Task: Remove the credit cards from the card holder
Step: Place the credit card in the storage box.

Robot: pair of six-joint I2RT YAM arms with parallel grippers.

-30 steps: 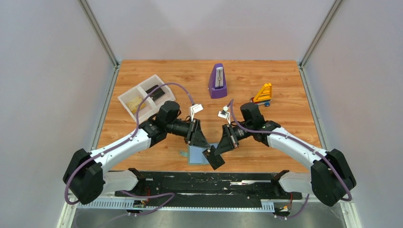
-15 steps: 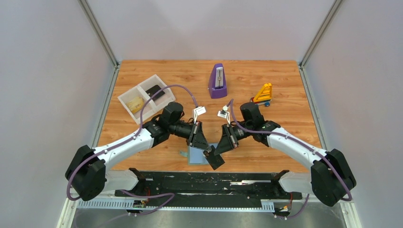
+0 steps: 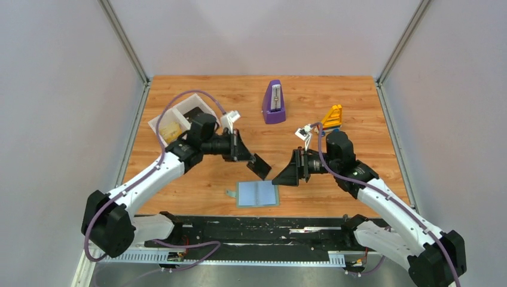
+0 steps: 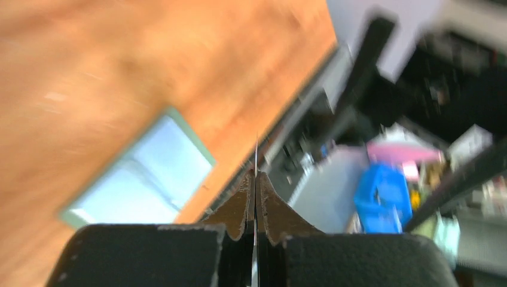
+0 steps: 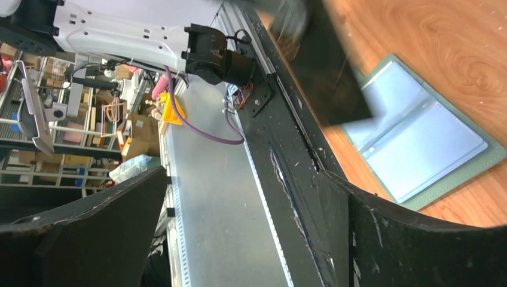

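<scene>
On the table [image 3: 359, 101] the white tray [image 3: 160, 121], far left, holds the yellowish card [image 3: 170, 129]; the card holder [image 3: 258, 194] lies open and flat near the front edge, between the arms. The right gripper [image 3: 280, 178] hangs spread and empty; the left gripper [image 3: 252, 160] is clamped on the dark credit card [image 3: 262, 169], clear of the holder. Extraction is judged done, and the next move calls for carrying it to the tray.

We look down on a wood-grain desk [image 3: 359, 107] boxed in on three sides by plain pale grey walls [image 3: 60, 89], with aluminium posts [image 3: 124, 42] at the back corners. The light is soft and even. A black rail [image 3: 257, 230] runs along the near edge. Beyond it we glimpse cluttered shelves [image 5: 36, 89] and a blurred blue bin [image 4: 382, 200].
</scene>
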